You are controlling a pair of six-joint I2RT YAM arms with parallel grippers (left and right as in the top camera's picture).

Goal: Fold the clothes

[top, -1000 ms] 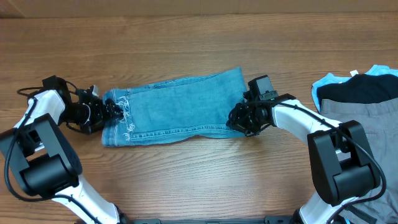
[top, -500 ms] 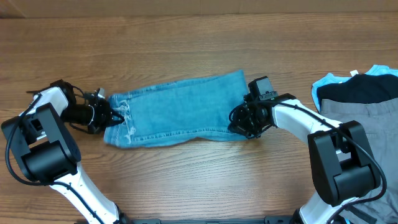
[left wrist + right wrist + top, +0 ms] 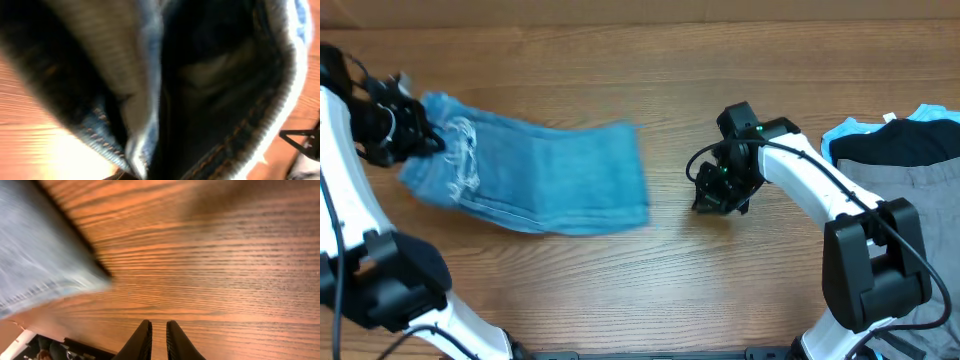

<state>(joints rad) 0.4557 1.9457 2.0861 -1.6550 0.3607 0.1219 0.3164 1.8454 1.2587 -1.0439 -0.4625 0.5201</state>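
Observation:
The light blue jeans (image 3: 550, 180) lie folded in a long band at the left of the wooden table, blurred with motion. Their frayed hem end is pinched in my left gripper (image 3: 425, 140), which is shut on it at the far left. Dark denim folds and orange stitching (image 3: 225, 100) fill the left wrist view and hide the fingers. My right gripper (image 3: 712, 200) stands apart from the jeans, to their right, over bare wood. Its fingers (image 3: 159, 325) are nearly together with nothing between them. A blurred corner of the jeans (image 3: 40, 255) shows at the upper left of the right wrist view.
A pile of other clothes sits at the right edge: a black garment (image 3: 900, 145) over turquoise cloth (image 3: 935, 112), with grey trousers (image 3: 910, 200) in front. Bare wooden table (image 3: 670, 60) lies between the jeans and that pile.
The left gripper closed on the hem end and lifted it up, dragging the jeans leftward. The jeans slid out of the right gripper, which now stands free over wood.

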